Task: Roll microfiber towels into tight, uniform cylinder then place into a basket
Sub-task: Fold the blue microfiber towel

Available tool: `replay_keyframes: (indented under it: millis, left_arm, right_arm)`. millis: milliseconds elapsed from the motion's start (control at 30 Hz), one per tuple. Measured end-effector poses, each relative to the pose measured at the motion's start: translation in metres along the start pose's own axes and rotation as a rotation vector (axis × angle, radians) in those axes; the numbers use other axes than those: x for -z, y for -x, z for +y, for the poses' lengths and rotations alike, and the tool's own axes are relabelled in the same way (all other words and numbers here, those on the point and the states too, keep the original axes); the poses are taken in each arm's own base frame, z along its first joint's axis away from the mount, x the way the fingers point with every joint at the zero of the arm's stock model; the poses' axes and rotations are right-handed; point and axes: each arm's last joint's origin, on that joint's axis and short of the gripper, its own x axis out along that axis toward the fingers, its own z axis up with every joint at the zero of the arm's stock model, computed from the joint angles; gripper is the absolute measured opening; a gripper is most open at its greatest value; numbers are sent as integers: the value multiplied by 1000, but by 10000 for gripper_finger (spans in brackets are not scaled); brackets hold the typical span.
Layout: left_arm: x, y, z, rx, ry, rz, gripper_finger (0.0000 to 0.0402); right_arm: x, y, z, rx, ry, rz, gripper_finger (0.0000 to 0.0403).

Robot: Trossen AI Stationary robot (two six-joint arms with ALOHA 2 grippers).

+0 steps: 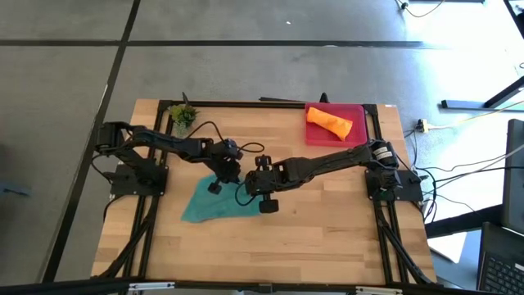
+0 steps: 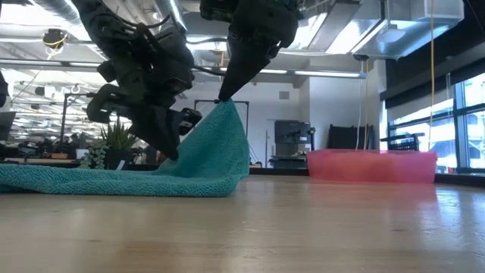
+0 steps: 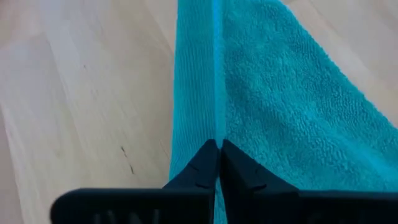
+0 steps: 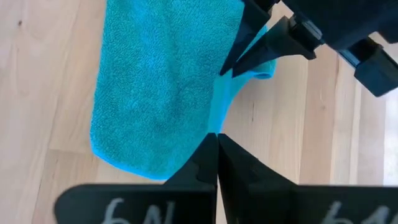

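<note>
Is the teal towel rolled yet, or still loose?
Loose: the teal towel lies unrolled, one edge pinched up by left gripper and right gripper.

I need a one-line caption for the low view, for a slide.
Both grippers, left and right, pinch the teal towel and lift its edge off the table; pink basket behind.

You see a light wooden desk with a black frame. A small potted plant stands at its far left corner. Cables trail over the grey floor beside its right side.
</note>
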Motion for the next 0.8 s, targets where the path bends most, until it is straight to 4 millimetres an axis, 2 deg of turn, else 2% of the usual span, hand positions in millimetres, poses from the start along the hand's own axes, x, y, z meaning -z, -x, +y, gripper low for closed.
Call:
replay_keyframes:
  millis: [133,367,633,800]
  left_arm:
    - [-3,3,2,8,-9,26,1]
    - [-22,16,11,-32,67,136,0]
    - [-61,41,17,-125,130,170,0]
    - [-88,71,12,-200,153,145,0]
  right_arm:
    - [1,0,0,0,3,8,5]
    - [7,5,-3,59,44,73,5]
    - [11,54,-21,191,63,58,5]
    - [16,87,-36,205,63,19,5]
